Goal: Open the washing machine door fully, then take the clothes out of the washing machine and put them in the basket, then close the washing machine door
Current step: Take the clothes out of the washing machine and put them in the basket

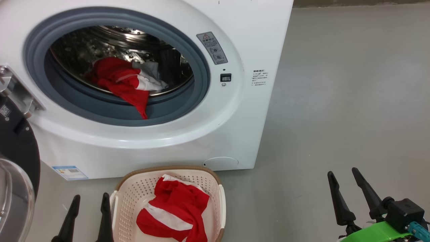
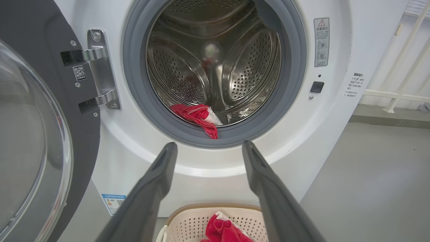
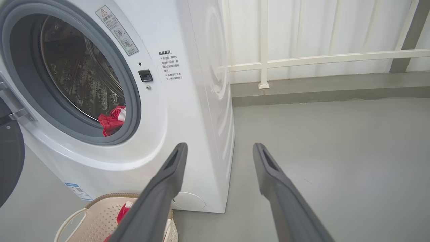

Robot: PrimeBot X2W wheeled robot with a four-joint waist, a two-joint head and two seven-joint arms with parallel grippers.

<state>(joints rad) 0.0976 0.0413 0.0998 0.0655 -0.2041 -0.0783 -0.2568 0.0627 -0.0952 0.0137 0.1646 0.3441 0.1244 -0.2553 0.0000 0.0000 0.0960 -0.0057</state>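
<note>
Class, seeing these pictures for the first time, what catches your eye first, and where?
Bright red-and-white clothes lie in the steel drum, one end hanging over the grey gasket. Another red-and-white garment lies in the cream basket before the washing machine, whose door stands open at left.

The smooth grey floor [image 1: 342, 101] carries the white washing machine [image 1: 231, 134], which stands on it at the left. The cream basket [image 1: 134, 196] sits on the floor just in front of the machine.
</note>
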